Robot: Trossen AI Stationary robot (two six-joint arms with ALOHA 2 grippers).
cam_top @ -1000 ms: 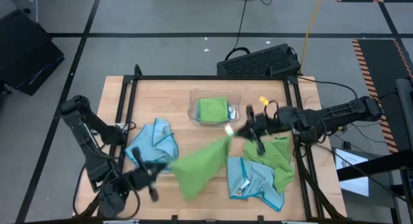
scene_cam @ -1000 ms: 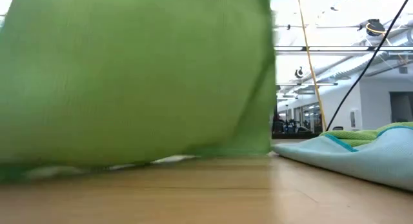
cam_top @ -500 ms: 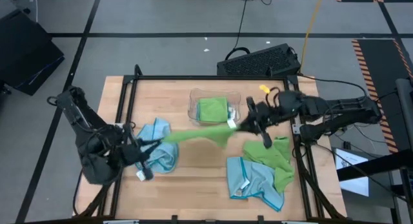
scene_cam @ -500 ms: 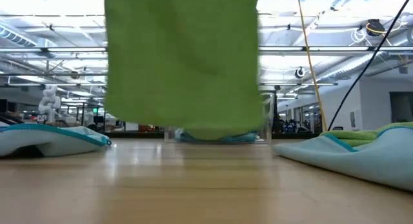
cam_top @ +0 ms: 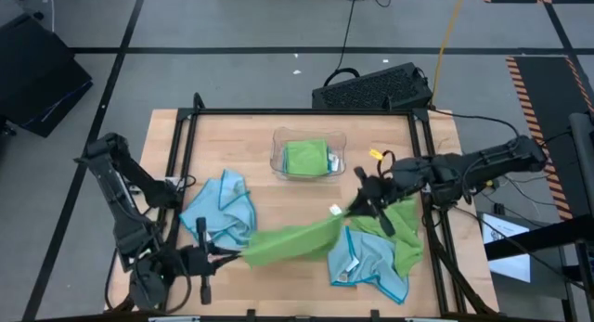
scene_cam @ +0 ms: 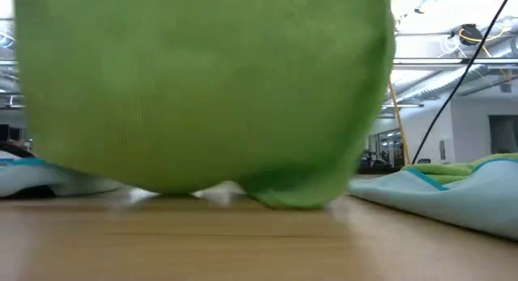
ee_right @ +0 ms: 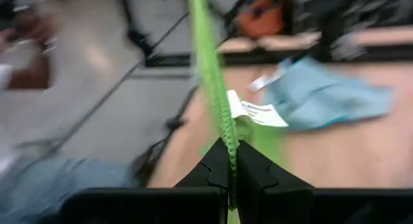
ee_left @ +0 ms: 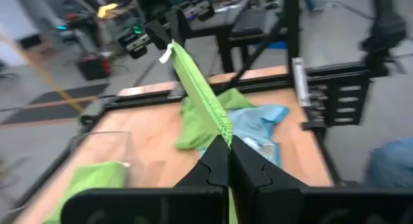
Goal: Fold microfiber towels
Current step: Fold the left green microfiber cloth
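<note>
At the front left of the surface (cam_top: 297,136), the left gripper (cam_top: 225,258) is closed on one corner of a lime green towel (cam_top: 288,240). The right gripper (cam_top: 357,207), near the right side, is clamped on the opposite corner (the one with the small white tag (cam_top: 333,211)). Between them the towel is stretched as a long band, sagging in the middle, and in the low view it hangs just above the wood. Beside the left gripper lies a crumpled light blue towel (cam_top: 223,209). Under the right gripper there is a heap of another green towel (cam_top: 401,225) and a blue towel (cam_top: 364,262), touching each other. Further back, a clear plastic tray (cam_top: 278,160) holds a folded green towel (cam_top: 306,158).
</note>
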